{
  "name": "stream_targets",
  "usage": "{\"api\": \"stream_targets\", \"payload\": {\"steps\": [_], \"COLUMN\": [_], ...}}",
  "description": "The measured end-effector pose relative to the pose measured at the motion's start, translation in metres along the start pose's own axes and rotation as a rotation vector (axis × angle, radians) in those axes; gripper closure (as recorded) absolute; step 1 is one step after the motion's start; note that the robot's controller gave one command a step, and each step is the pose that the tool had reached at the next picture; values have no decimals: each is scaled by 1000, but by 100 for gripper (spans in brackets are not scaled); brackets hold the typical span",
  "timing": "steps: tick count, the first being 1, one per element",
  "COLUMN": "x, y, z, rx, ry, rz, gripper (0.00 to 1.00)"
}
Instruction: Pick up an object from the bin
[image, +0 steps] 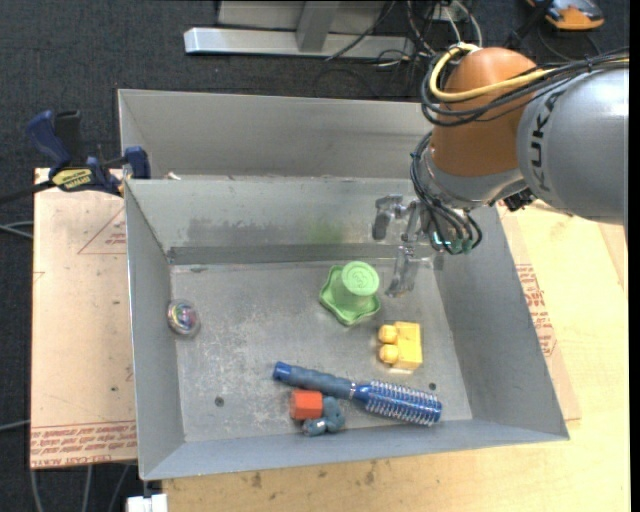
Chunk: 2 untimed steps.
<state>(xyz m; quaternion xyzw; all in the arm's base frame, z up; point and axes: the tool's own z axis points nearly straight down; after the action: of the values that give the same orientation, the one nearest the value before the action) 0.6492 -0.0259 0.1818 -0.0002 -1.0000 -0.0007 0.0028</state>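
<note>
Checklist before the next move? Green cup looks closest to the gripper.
1. Target nearby: gripper is just right of the green cup: ok.
2. Centred over the cup: not ok.
3. Cup apart from the yellow block: ok.
4. Blue brush and orange block lie at the front, away from the cup: ok.
5. Height above the bin floor: cannot tell.

I can't tell what the small grey-blue lump (325, 424) is; the orange cube (306, 404) and the blue plastic bristle brush (360, 392) partly cover it. The shiny round thing (183, 318) near the left wall is too small to name. My grey metal arm (585, 140) runs off the right edge.
</note>
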Motion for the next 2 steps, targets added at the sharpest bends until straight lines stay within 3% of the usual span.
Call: {"api": "stream_targets", "payload": {"steps": [1,2], "x": [0,3], "y": [34,21], "z": [114,80], "rx": [-1,-2], "ry": [-3,-11], "rz": [353,426], "gripper": [0,0]}}
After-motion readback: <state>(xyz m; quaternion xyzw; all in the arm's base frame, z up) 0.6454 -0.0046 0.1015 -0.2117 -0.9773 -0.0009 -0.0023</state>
